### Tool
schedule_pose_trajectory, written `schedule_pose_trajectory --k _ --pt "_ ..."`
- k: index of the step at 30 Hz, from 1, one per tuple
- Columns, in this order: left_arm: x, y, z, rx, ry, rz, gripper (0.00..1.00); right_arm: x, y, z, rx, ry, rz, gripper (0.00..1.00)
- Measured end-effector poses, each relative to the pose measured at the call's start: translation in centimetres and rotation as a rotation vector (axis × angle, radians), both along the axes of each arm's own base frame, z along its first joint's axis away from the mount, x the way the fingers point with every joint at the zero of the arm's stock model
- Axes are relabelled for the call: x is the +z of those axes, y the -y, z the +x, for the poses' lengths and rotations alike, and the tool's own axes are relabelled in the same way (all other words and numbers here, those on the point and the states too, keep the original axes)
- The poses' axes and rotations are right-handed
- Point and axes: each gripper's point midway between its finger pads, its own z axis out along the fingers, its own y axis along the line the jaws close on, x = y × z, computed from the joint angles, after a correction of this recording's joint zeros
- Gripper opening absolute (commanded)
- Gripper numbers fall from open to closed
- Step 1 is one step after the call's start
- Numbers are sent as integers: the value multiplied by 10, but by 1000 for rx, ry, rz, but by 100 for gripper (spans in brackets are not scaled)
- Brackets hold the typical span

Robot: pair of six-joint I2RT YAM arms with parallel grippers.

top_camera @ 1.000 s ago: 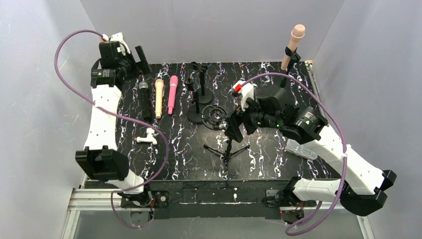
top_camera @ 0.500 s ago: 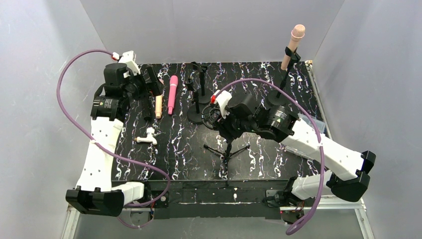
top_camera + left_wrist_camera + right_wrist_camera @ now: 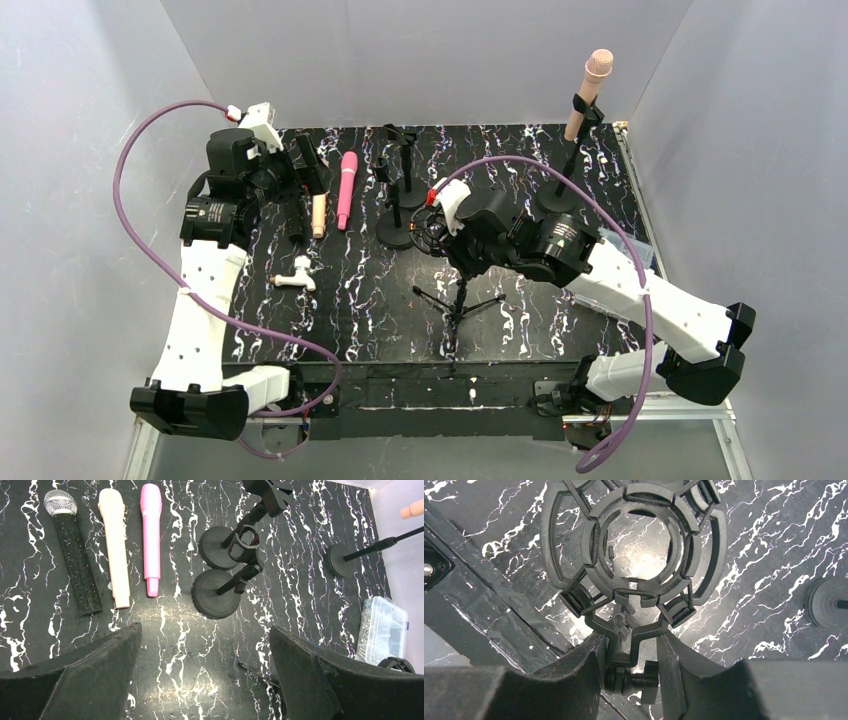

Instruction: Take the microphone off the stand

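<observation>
- Two fingers (image 3: 574,680) of the right gripper (image 3: 629,652) are clamped on the bracket under the shock mount (image 3: 634,555), which tops the tripod stand (image 3: 458,298) — the nearest thing on the marbled table (image 3: 380,320).
- Right of the tripod stand lies a clear plastic box (image 3: 382,630); what is in it is small and too blurred to name.
- Left of the tripod stand lies a small white fitting (image 3: 296,275).
- Just beyond the tripod stand, two desk stands (image 3: 217,592) on round bases sit side by side.
- Beyond and left of the tripod stand, a black microphone (image 3: 72,555), a cream microphone (image 3: 114,545) and a pink microphone (image 3: 150,535) lie parallel.
- Above those three hangs the left gripper (image 3: 204,630), jaws spread wide, holding nothing.
- Farthest, beyond and right of the tripod stand, the beige microphone (image 3: 590,88) sits head-up in the clip of the tall stand (image 3: 565,165) — well apart from both grippers.
</observation>
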Motion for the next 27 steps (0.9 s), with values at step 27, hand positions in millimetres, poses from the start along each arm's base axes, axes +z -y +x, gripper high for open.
schedule_pose_trajectory --k 27 --pt "9 16 -12 -58 11 -56 98 32 37 136 -412 171 -34 1"
